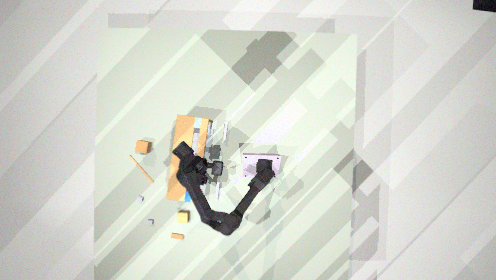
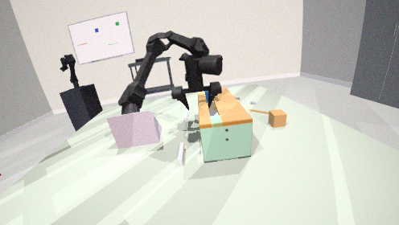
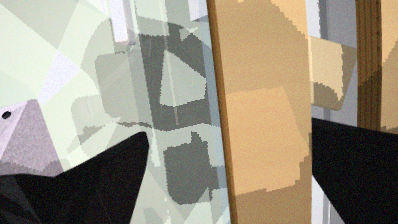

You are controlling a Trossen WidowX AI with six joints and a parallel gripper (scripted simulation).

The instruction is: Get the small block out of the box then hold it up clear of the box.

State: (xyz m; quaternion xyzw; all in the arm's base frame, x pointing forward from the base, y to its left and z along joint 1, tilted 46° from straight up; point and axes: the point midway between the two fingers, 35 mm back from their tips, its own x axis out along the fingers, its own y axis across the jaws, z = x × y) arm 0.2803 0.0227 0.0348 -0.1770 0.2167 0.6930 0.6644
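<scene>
The box [image 1: 180, 131] [image 2: 227, 149] [image 3: 265, 50] has an orange top with a long slot, and a pale green end wall. A small tan block [image 3: 327, 72] shows through the slot in the wrist view, just beyond the tip of the right-hand finger. I cannot make it out in the top and exterior views. My gripper [image 1: 209, 167] [image 2: 199, 108] [image 3: 215, 130] is open and empty. It straddles the front strip of the top: one finger hangs outside the clear front, the other is at the slot. How deep that finger reaches is hidden.
White bars [image 1: 225, 131] [image 2: 181, 153] lie in front of the box. Behind it are an orange cube [image 1: 143, 146] [image 2: 277, 118], a thin stick [image 1: 141, 168] [image 2: 259, 111] and small grey cubes. A yellow block [image 1: 183, 216] and orange piece [image 1: 177, 236] lie past one end.
</scene>
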